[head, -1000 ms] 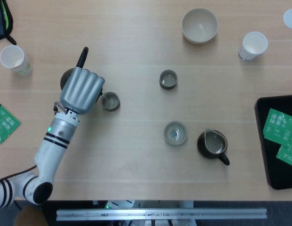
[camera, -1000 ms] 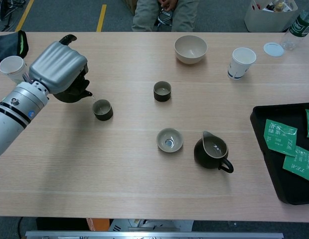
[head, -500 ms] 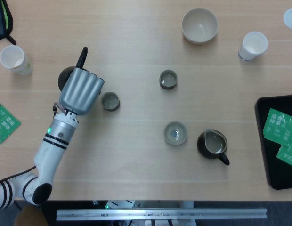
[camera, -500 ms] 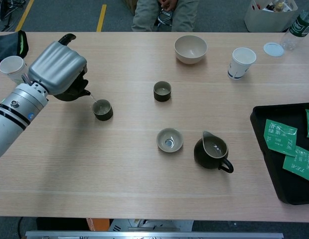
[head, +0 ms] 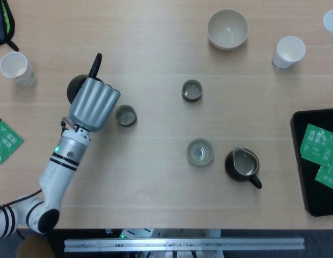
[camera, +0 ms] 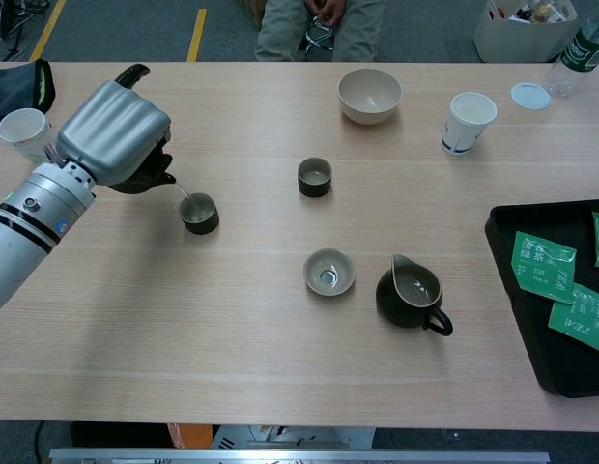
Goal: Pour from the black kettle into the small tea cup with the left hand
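Gripping black kettle point(camera: 145, 176), left hand point(camera: 112, 130); spout over small tea cup point(camera: 199, 213).

black kettle point(camera: 145, 174) tilted over small tea cup point(camera: 199, 213).

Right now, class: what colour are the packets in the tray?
Green with white print, clearest in the chest view: packets.

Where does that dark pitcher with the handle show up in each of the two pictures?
Head view: the dark pitcher sits lower right, just right of the shallow grey cup.
Chest view: the pitcher is right of centre, again beside that cup.
Shared landmark: the black tray further right.
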You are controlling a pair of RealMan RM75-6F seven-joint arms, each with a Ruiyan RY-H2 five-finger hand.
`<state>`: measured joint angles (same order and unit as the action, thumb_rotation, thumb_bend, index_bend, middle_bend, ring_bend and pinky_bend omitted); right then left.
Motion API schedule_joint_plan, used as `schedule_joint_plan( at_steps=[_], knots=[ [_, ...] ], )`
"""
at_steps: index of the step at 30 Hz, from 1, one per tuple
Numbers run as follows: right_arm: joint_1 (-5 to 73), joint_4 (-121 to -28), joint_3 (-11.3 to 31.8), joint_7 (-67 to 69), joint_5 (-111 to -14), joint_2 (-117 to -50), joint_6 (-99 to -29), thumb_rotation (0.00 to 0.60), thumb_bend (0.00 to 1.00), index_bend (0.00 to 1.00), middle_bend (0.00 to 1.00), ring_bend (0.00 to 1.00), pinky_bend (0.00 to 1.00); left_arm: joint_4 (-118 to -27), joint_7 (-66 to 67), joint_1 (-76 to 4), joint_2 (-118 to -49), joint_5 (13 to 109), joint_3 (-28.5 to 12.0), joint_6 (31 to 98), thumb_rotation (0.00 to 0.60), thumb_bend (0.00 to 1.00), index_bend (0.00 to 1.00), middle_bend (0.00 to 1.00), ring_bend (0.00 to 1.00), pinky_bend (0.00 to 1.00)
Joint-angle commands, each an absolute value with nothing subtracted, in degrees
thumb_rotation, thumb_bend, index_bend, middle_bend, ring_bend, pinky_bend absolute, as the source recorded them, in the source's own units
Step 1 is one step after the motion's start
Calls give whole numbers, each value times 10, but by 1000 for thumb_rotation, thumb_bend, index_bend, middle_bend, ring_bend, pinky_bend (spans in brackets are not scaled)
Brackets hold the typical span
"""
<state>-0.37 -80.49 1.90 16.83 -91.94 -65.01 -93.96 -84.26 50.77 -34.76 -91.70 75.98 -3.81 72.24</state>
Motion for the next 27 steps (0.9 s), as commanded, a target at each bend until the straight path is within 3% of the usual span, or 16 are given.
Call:
schedule_joint_plan(
  at_steps=[1,12,27],
  knots=[
    [-4,-805,19,168,-919,-650,-939,600,147,334,325,221,238,-846,502,-346,-914,756,-42,719,600,404,867,1000,831,113],
    [-2,-829,21,143,-920,-644,-937,600,147,334,325,221,238,-848,415,-344,-896,742,-53,687,600,405,867,1000,827,113],
    [8,-879,24,89,-923,-636,-923,600,147,334,325,221,238,-795,167,-344,-876,776,-67,653,600,404,864,1000,808,113]
  ],
)
